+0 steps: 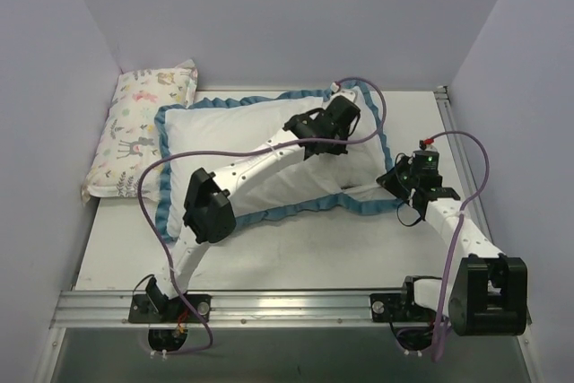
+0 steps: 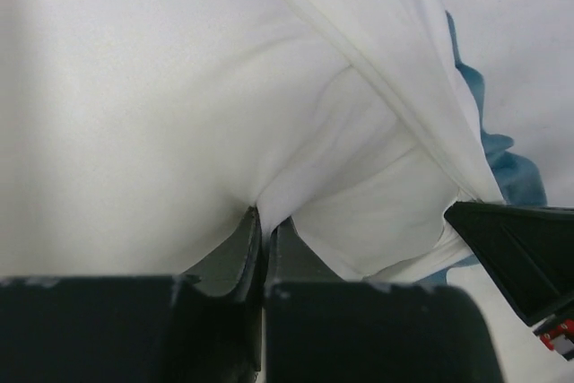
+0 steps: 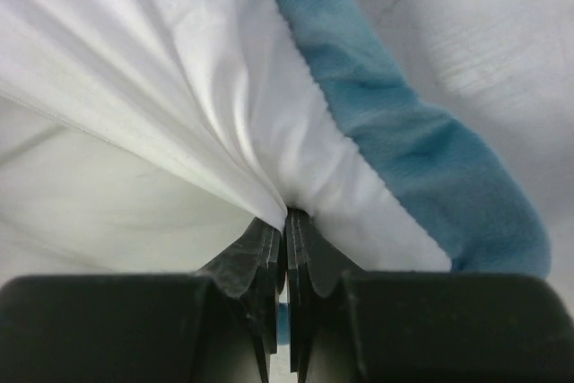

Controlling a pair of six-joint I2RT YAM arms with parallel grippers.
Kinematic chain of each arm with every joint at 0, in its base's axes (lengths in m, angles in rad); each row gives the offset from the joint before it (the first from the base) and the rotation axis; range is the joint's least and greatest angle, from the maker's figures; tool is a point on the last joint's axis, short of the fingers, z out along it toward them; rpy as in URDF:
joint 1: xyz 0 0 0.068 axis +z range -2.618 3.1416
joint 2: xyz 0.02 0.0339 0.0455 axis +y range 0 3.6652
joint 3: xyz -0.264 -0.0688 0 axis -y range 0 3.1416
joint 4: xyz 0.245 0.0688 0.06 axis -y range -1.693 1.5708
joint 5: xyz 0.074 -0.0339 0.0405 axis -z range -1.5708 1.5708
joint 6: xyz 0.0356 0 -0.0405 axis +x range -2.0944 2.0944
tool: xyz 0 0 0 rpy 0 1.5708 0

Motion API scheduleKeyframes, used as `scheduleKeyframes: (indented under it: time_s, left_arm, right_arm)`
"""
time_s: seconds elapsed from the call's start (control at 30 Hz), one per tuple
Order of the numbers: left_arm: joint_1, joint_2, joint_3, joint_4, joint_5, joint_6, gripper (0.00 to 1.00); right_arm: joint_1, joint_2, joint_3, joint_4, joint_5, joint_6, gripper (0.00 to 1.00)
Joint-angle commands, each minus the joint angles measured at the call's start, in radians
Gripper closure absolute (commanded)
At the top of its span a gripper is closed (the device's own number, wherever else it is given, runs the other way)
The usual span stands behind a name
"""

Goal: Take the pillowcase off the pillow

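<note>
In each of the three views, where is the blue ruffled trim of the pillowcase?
Top external: the blue ruffled trim borders the pillowcase, centre.
Left wrist: at the right edge.
Right wrist: top centre to lower right.
Shared landmark: white pillowcase fabric beside it.

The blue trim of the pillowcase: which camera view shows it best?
The top external view: there the blue trim runs almost all around the pillowcase. The right wrist view shows only one short stretch, close up, beside gathered white fabric. The left wrist view shows just a small piece near its right edge.
</note>
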Motion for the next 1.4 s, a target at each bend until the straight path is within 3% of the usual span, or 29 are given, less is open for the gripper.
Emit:
scheduleKeyframes:
  time_s: [0.0, 0.43, 0.57, 0.6, 0.67, 0.7, 0.77, 0.9, 0.93, 1.2, 1.37]
  left_arm:
    - [0.128, -0.17, 0.01, -0.035, -0.117, 0.024, 1.0]
    - [0.214, -0.385, -0.076, -0.04, 0.019, 0.049, 1.0]
    - [0.211, -0.513, -0.215, -0.024, 0.076, 0.045, 1.0]
    - [0.209, -0.544, -0.314, 0.011, 0.116, 0.045, 1.0]
    - [0.189, -0.64, -0.447, 0.058, 0.139, 0.038, 1.0]
    - [0.18, -0.673, -0.584, 0.116, 0.145, 0.024, 1.0]
    - [0.157, -0.745, -0.695, 0.166, 0.151, 0.0, 1.0]
    - [0.13, -0.81, -0.918, 0.308, 0.165, -0.066, 1.0]
    - [0.119, -0.811, -0.956, 0.321, 0.165, -0.071, 1.0]
    - [0.042, -0.82, -1.049, 0.411, 0.136, -0.112, 1.0]
    - [0.007, -0.822, -1.058, 0.418, 0.128, -0.119, 1.0]
  right_arm:
    - [-0.024, -0.002, 0.001, -0.152, 0.148, -0.047, 1.0]
    - [-0.068, 0.095, 0.024, -0.088, 0.108, -0.007, 1.0]
    - [-0.064, 0.15, 0.054, -0.048, 0.064, -0.001, 1.0]
    - [-0.059, 0.153, 0.057, -0.036, 0.049, -0.001, 1.0]
    - [-0.031, 0.16, 0.065, 0.001, -0.014, -0.005, 0.94]
    - [-0.018, 0.161, 0.073, 0.001, -0.025, -0.016, 0.88]
    - [-0.001, 0.137, 0.093, -0.008, -0.019, -0.028, 0.77]
    - [0.088, 0.028, 0.11, -0.06, 0.041, -0.059, 0.42]
    - [0.094, -0.029, 0.113, -0.103, 0.056, -0.07, 0.38]
    - [0.134, -0.333, 0.108, -0.154, 0.026, -0.136, 0.22]
    - [0.218, -0.289, 0.139, -0.149, -0.018, -0.208, 0.16]
